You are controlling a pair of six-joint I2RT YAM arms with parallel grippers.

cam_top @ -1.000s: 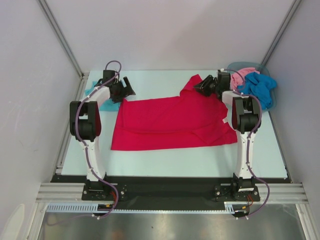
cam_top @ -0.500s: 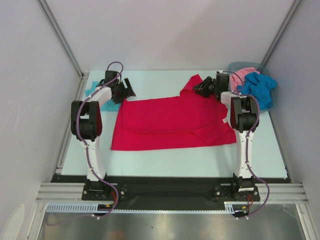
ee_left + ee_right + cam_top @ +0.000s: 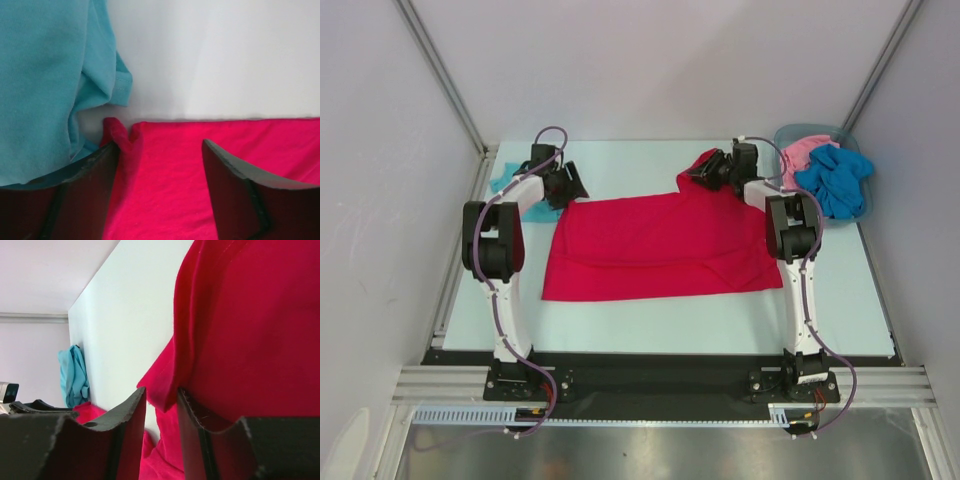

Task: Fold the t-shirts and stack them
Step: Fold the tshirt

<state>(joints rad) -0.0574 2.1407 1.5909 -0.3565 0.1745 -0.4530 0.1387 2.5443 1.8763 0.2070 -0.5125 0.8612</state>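
A bright red t-shirt (image 3: pixel 660 245) lies spread across the middle of the table. My left gripper (image 3: pixel 565 186) is at its far left corner, open, with the red cloth (image 3: pixel 165 190) lying between the jaws (image 3: pixel 160 145). My right gripper (image 3: pixel 705 168) is at the shirt's far right part, closing on a raised fold of the red cloth (image 3: pixel 250 315) that hangs between its narrow jaws (image 3: pixel 161 390). A light teal t-shirt (image 3: pixel 506 184) lies bunched at the far left beside the left gripper; it also shows in the left wrist view (image 3: pixel 45 75).
A grey plastic bin (image 3: pixel 790 132) at the far right corner holds a pink shirt (image 3: pixel 805 150) and a deeper blue shirt (image 3: pixel 835 180). Pale walls and metal frame posts close in the table on the left, right and back.
My right gripper has moved left, away from the bin, and the red shirt's right side has shifted left with it. The left gripper has barely moved.
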